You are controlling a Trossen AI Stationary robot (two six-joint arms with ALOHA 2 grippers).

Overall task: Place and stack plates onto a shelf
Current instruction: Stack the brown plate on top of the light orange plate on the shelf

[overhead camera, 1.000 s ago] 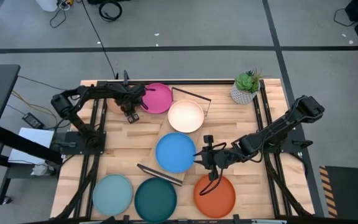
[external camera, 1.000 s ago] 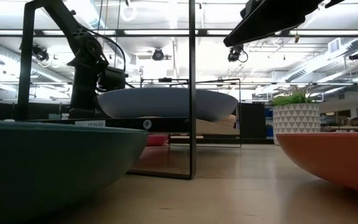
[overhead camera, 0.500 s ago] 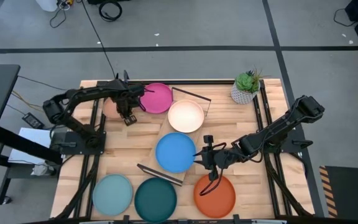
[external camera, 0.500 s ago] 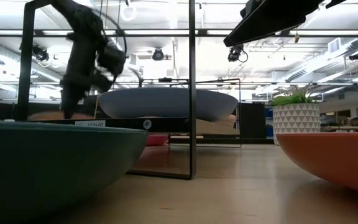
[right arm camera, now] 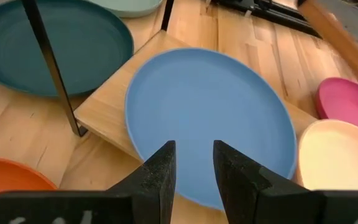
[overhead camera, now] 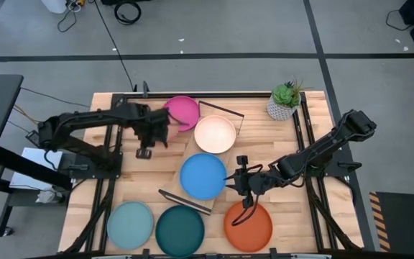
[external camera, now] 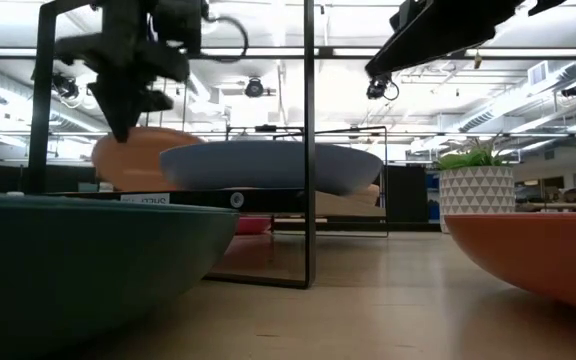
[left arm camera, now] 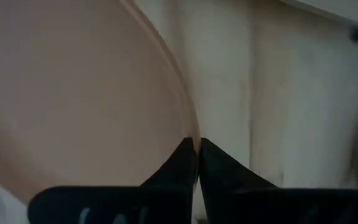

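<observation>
My left gripper point(overhead camera: 149, 137) is shut on the peach plate point(external camera: 140, 158) and hangs over the table's far left part, next to the magenta plate point(overhead camera: 183, 113). The shelf point(overhead camera: 180, 160) lies slantwise mid-table and carries the blue plate point(overhead camera: 203, 175) and the pale cream-pink plate point(overhead camera: 215, 134). My right gripper point(overhead camera: 233, 181) is open and hovers at the blue plate's right edge point(right arm camera: 229, 186). The light teal point(overhead camera: 130, 223), dark teal point(overhead camera: 180, 230) and orange-red point(overhead camera: 248, 224) plates rest along the near edge. No grey plate shows. My left gripper pinches the peach plate by its rim point(left arm camera: 190, 132) between its two fingertips point(left arm camera: 182, 158). It comes from above, pointing down point(external camera: 123, 125). The plate is lifted clear of the table and hangs tilted below the fingers.
A potted plant point(overhead camera: 284, 102) stands at the far right corner. The shelf's black wire frames rise at its short ends, one far point(overhead camera: 221, 114) and one near point(overhead camera: 185, 201). Bare wood lies to the left of the shelf point(overhead camera: 142, 180).
My left gripper has risen and drifted a little toward the near edge, still shut on the peach plate. The plate, which lay low on the table a second ago, now hangs tilted and clear of the wood. The right arm has kept still.
</observation>
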